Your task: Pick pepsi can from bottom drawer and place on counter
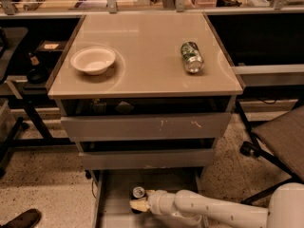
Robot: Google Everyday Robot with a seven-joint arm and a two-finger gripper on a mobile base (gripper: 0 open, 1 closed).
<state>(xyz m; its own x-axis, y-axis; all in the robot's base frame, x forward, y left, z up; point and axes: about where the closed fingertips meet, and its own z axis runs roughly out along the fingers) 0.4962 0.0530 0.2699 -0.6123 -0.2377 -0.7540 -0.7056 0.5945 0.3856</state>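
The robot's gripper reaches low into the open bottom drawer at the foot of a grey cabinet and sits right against the pepsi can. The can is held upright just off the drawer floor with its silver top facing up. The gripper has closed on the can. The white arm stretches in from the lower right.

Above the open drawer, the two scuffed drawer fronts are pushed in or nearly so. The beige counter on top holds a white bowl on its left side. A green-and-silver can lies on its side well apart to the right, and there is bare surface between the two. An office chair stands to the cabinet's right, and a dark shoe shows on the speckled floor at lower left.

By the look of things, the task is in its first stage. The reach to the can is made. The lift out of the drawer has begun; the carry upward and the placing on the counter are left to do.
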